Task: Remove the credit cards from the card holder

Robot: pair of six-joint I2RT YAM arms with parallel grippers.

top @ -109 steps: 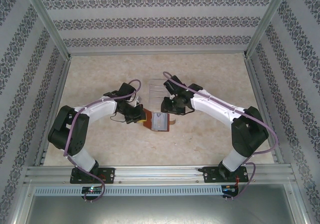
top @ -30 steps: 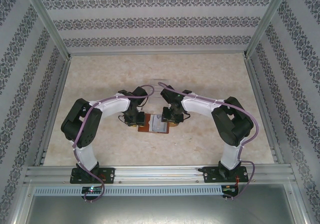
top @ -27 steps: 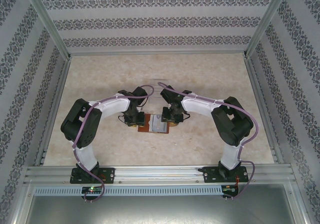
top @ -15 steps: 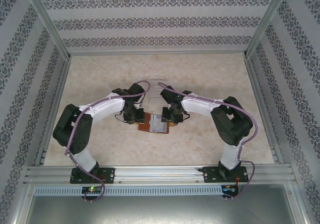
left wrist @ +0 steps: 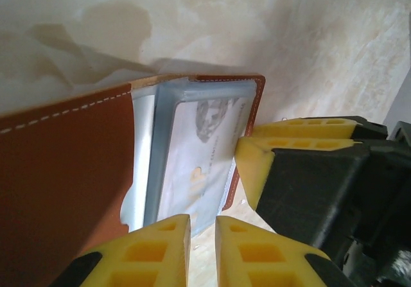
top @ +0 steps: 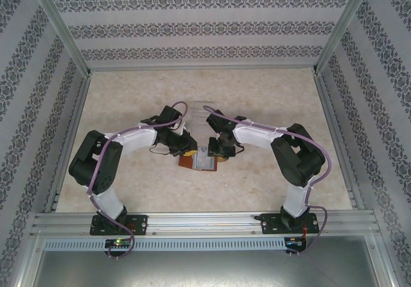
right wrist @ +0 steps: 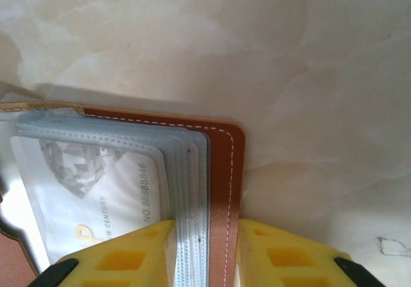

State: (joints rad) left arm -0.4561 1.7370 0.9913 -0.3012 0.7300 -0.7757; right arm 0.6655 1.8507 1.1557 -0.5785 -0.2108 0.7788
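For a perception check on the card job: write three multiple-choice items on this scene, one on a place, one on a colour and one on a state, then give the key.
1. Where is the holder?
A. on the table, between the left gripper and the right gripper
B. against the back wall
C. on an arm's base

2. What colour is its cover?
A. black
B. reddish-brown
C. green

3. What state is it in?
A. folded shut
B. torn in two
C. open, with a card in a clear sleeve

Key:
1 A: the top view shows it lying on the table between them.
2 B: both wrist views show stitched brown leather.
3 C: the right wrist view shows the card behind clear plastic.
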